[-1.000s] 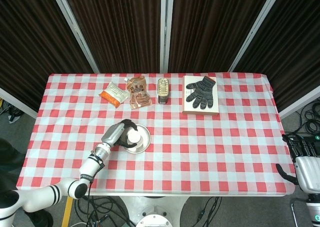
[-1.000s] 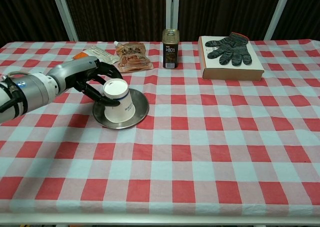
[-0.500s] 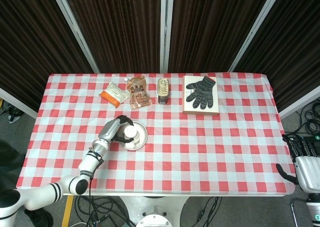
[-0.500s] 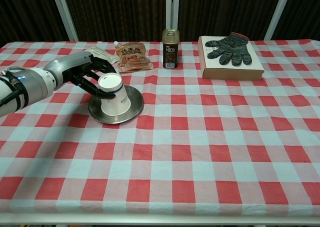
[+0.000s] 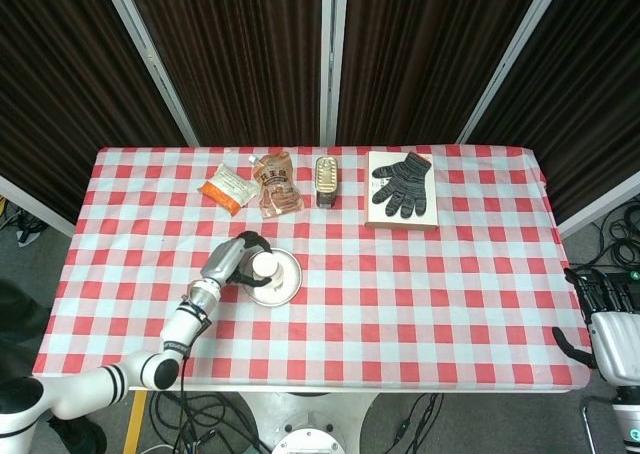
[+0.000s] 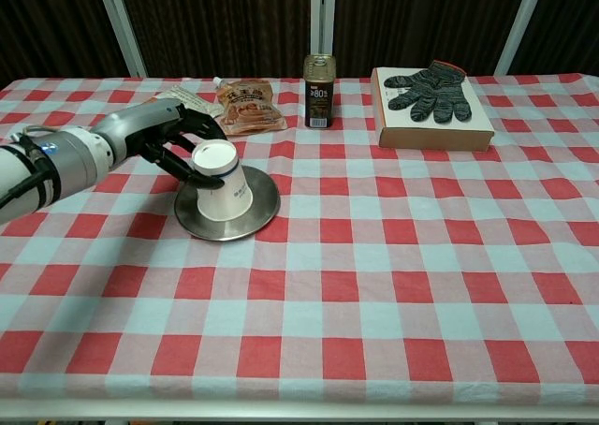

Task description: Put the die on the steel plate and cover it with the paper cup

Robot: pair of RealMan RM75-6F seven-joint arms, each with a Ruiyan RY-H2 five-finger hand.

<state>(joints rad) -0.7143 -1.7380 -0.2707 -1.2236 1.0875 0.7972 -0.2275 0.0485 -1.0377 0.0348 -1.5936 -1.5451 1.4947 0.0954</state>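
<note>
Paper cup (image 6: pixel 223 182) is seen upside down on the steel plate (image 6: pixel 264 213), its axis roughly upright with a slight tilt, base uppermost; the die cannot be seen. It is gripped near its top by the fingers (image 6: pixel 187 125) of the left hand (image 6: pixel 171 137). Behind the plate, near the far edge, a white packet (image 5: pixel 227 187), a snack pouch (image 6: pixel 248 106), a can (image 6: pixel 319 91) and a glove (image 6: pixel 430 92) on a box (image 6: pixel 437 132) are lined up. The right hand (image 5: pixel 608 310) is held off the table (image 6: pixel 393 285); its fingers' state cannot be told.
</note>
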